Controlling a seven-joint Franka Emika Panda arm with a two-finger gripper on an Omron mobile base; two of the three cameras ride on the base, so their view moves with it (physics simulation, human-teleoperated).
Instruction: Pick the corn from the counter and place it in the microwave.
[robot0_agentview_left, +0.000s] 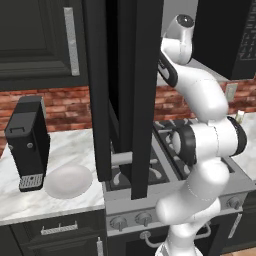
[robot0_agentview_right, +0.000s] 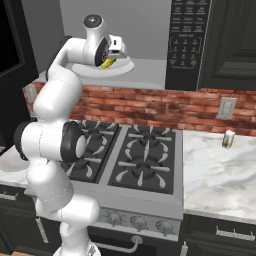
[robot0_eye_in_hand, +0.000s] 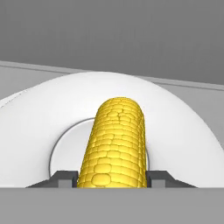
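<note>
Corn (robot0_eye_in_hand: 114, 144) sits clenched between both fingers (robot0_eye_in_hand: 64, 178), pointing over the middle of the microwave (robot0_agentview_right: 192, 40) plate (robot0_eye_in_hand: 183, 131).

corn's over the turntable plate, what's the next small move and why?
Probably ease down a little, then open. The gripper is shut on the corn, inside the microwave and centred over the white plate. Whether the corn already touches the plate I cannot tell, so lower before releasing.
</note>
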